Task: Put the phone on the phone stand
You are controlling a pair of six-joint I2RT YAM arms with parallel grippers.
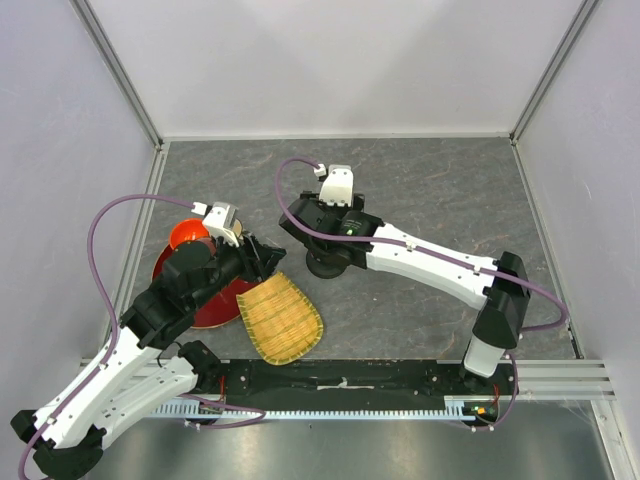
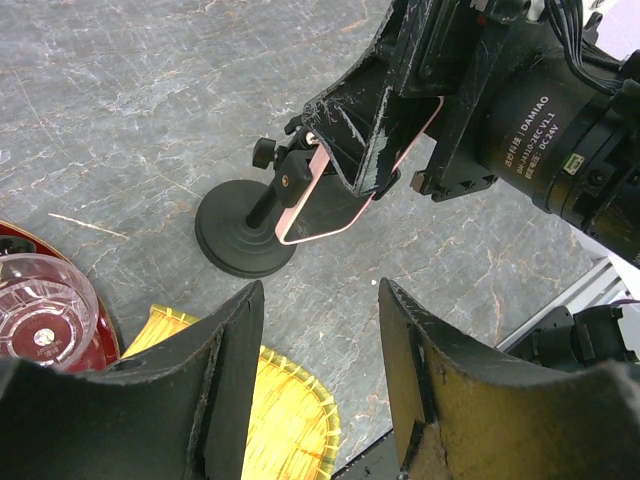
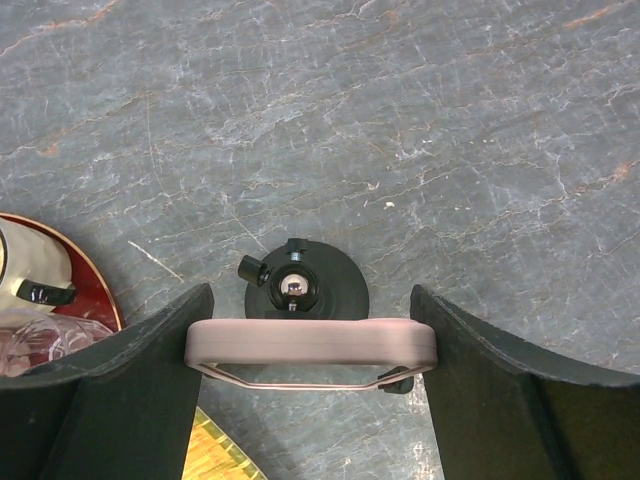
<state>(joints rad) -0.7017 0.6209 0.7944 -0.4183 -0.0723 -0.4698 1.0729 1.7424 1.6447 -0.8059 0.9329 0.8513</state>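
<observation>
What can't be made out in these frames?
Top external: phone and top of the stand, hidden under the right arm.
Right wrist: whether phone sits in the bracket; the phone's edge covers it.
Left wrist: same contact, behind the right gripper's finger; red bowl cut by the left edge.

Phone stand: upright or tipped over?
Upright: the phone stand rests flat on its disc base, with its post rising to the clamp bracket on top.
</observation>
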